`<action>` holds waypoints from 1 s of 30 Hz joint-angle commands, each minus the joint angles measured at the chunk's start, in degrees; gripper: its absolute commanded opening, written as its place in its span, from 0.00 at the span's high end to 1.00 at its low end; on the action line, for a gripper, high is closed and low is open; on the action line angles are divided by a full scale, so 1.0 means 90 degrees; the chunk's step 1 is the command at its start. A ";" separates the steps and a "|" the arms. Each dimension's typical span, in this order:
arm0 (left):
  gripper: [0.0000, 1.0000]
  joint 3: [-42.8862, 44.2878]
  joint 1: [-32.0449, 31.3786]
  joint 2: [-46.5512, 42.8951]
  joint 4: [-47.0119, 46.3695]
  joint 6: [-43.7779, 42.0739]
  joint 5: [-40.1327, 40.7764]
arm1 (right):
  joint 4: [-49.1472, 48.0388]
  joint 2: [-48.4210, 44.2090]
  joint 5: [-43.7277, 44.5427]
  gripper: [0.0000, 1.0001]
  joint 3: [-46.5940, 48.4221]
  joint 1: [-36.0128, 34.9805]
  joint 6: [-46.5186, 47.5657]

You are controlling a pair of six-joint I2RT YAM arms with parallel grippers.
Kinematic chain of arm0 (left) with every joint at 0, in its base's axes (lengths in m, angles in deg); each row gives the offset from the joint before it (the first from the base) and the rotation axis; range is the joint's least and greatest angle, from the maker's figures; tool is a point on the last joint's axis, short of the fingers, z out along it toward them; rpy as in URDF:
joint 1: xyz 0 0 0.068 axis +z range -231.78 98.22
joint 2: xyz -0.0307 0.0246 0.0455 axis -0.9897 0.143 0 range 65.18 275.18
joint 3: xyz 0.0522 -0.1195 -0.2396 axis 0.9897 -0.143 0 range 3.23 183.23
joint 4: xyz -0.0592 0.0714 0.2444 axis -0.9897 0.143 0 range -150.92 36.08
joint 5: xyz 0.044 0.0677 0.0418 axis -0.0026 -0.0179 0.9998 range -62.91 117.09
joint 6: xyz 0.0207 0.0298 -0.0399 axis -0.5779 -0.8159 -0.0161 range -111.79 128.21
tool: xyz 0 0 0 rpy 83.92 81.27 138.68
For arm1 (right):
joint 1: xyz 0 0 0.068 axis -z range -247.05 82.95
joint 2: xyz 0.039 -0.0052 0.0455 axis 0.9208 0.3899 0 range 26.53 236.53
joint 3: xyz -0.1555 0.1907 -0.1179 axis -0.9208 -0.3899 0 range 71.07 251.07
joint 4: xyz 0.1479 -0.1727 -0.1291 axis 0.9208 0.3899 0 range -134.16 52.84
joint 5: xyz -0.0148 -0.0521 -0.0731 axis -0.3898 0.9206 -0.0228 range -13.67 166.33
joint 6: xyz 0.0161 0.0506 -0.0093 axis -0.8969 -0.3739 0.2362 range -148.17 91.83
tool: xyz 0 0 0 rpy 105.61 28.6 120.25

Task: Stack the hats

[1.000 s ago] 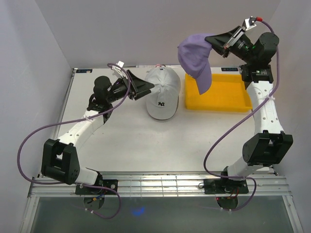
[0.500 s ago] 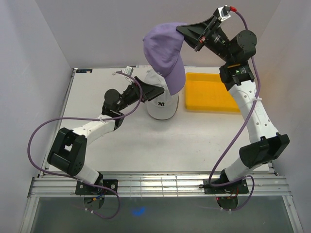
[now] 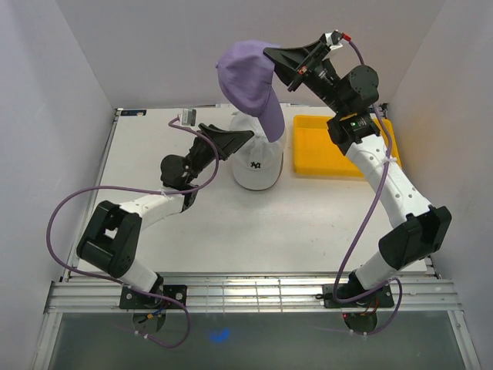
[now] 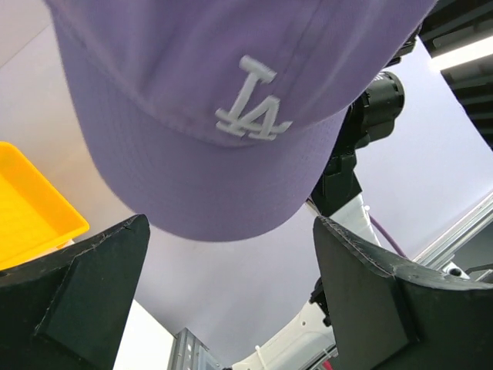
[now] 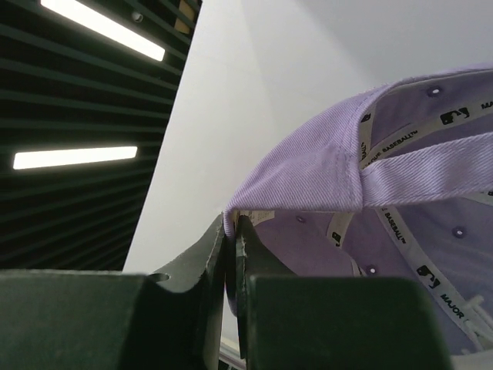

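The right end effector [image 3: 271, 55] pinches the purple cap [image 3: 245, 81] by its rim above the white cap [image 3: 258, 160], beside which the left end effector [image 3: 241, 141] gapes wide.

Robotics lab test cell: bare white tabletop [image 3: 231, 223] boxed in by plain white walls [image 3: 54, 77], aluminium rail [image 3: 254, 289] along near edge, ceiling strip lights [image 5: 100, 29] overhead.

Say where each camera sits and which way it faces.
Top: above and behind the arm bases, looking down at the table, white hat and yellow tray; both arms show.
Left wrist: on the left arm, tilted up at the purple hat; open left gripper frames it.
Right wrist: on the raised right arm, facing ceiling lights; right gripper pinches the hat's edge.
Shared: the purple hat.
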 commanded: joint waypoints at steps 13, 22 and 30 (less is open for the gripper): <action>0.02 -0.1025 -0.0549 -0.0928 -0.0538 0.0133 0.1148 | -0.1049 -0.0358 0.0919 0.92 -0.0024 -0.0306 -0.0068; 0.02 -0.0977 -0.0881 -0.1437 -0.0030 0.0163 0.1658 | -0.1586 -0.0524 0.1368 0.92 -0.0513 -0.0521 0.0001; 0.02 -0.0743 -0.1311 -0.2197 0.1393 -0.0431 0.2116 | -0.1743 -0.0622 0.1437 0.92 -0.0718 -0.0580 0.0050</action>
